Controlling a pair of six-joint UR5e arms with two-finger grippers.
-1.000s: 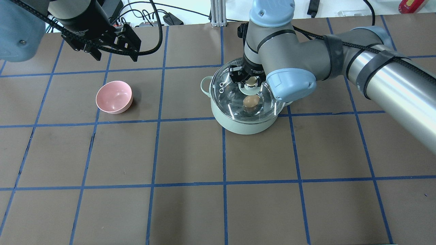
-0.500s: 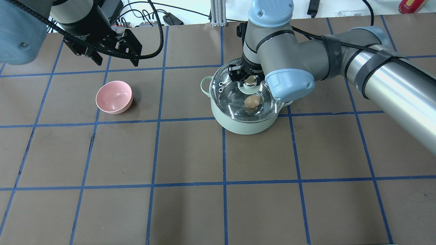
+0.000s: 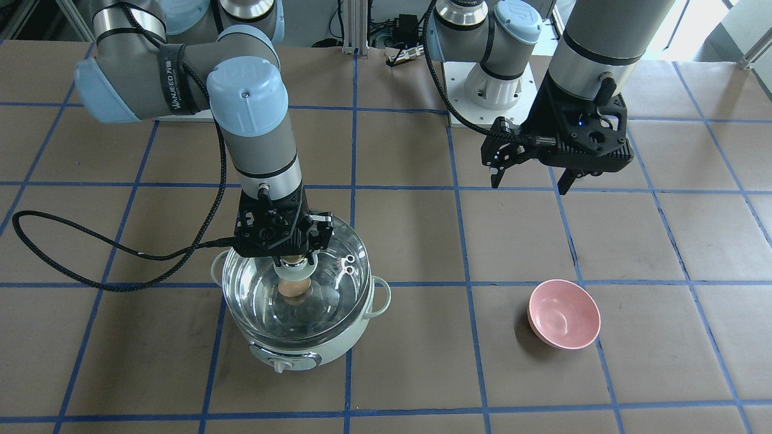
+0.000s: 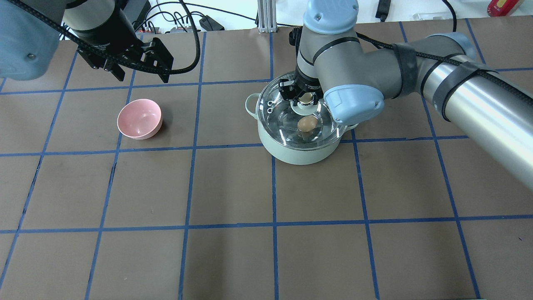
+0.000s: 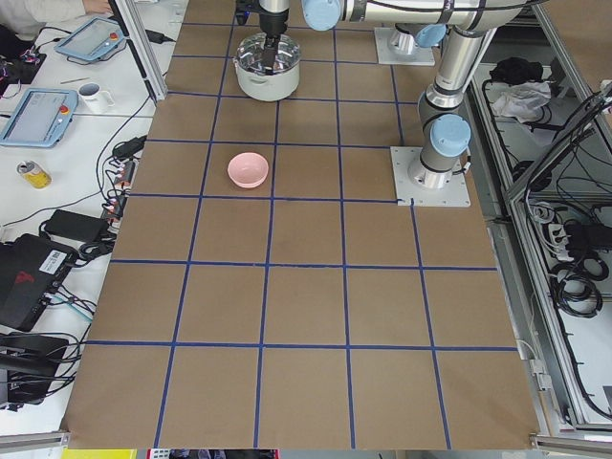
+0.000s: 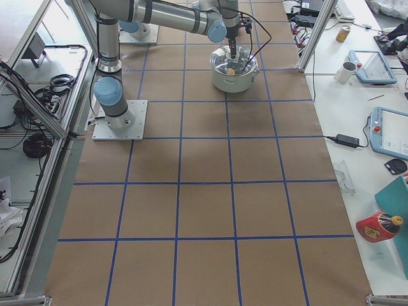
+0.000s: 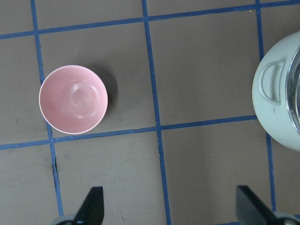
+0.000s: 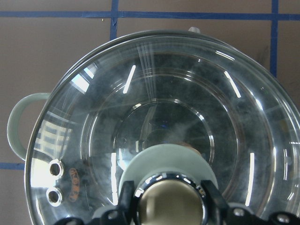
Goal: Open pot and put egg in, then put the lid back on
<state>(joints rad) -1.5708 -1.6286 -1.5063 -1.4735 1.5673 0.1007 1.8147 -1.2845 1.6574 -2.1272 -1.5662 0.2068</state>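
Note:
The mint-green pot (image 4: 291, 154) stands right of the table's middle, its control knob toward the operators' side (image 3: 278, 364). The clear glass lid (image 4: 283, 121) sits on the pot. The tan egg (image 4: 307, 123) lies inside and shows through the glass (image 3: 294, 289). My right gripper (image 4: 307, 98) points straight down and is shut on the lid's beige-topped knob (image 8: 171, 206), with a finger against each side. My left gripper (image 4: 141, 77) is open and empty, raised over the table beyond the pink bowl.
A pink bowl (image 4: 139, 118), with nothing in it, sits left of the pot, also in the left wrist view (image 7: 73, 99). The pot's loop handle (image 7: 271, 84) faces the bowl. A black cable (image 3: 90, 265) trails from the right wrist over the table. Cables and an aluminium post line the far edge.
My left gripper has drifted slightly over the far left of the table. My right gripper stays at the lid's knob and the lid stays on the pot.

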